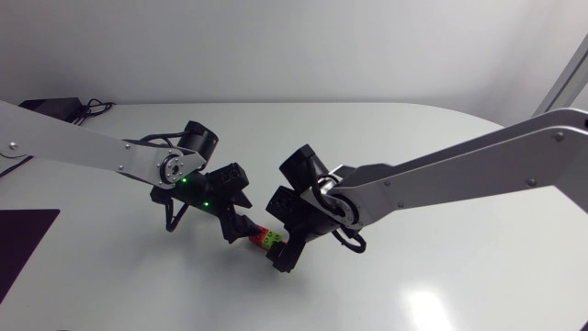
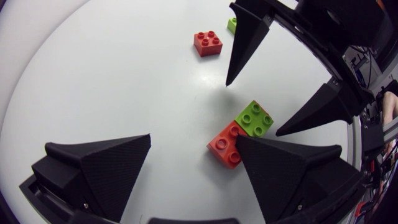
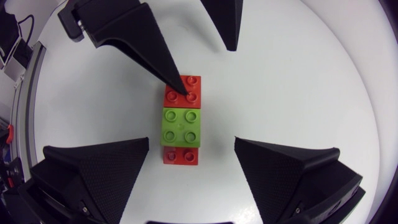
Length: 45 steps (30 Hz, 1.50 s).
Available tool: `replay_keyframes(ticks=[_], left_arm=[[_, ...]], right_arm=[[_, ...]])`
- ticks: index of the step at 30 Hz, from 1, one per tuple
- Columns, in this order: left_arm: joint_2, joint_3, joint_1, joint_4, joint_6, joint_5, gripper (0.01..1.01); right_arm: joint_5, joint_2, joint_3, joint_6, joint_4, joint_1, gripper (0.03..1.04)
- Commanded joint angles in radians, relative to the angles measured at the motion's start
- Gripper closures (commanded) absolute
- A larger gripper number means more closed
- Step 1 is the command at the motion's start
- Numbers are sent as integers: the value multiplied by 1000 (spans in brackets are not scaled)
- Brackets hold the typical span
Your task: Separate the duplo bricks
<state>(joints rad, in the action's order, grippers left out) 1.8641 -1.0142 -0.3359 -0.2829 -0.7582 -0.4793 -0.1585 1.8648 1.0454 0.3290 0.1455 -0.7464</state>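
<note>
A small stack of duplo bricks lies on the white table between both grippers. In the right wrist view a green brick sits in the middle, with red brick showing at both its ends. My right gripper is open and straddles the green brick without touching it. My left gripper is open too, and one of its fingers rests over the red end. The head view shows the left gripper and the right gripper meeting tip to tip at the stack.
Past the right gripper's fingers, a loose red brick lies on the table, with a green one half hidden behind a finger. A dark mat lies at the table's left edge.
</note>
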Motion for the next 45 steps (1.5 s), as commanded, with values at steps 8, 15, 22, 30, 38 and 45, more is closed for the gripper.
replay_keyframes(ticks=[8, 15, 22, 30, 38, 45], left_arm=[[43, -9, -2, -4, 8, 4, 70], [43, -1, -5, -4, 7, 2, 70], [43, 8, -25, -4, 3, 2, 70], [37, 14, -29, -4, 3, 1, 70], [37, 19, -37, -4, -1, -1, 70], [37, 22, -49, -4, -4, -1, 70]], right_arm=[[-9, 23, 18, -11, -11, -10, 182], [-1, 28, 31, -15, -6, -16, 395], [37, 39, 41, -21, 14, -22, 572], [39, 46, 28, -21, 26, -24, 618], [-4, 14, 11, -2, 46, -24, 636], [-29, -13, -12, 13, 51, -13, 641]])
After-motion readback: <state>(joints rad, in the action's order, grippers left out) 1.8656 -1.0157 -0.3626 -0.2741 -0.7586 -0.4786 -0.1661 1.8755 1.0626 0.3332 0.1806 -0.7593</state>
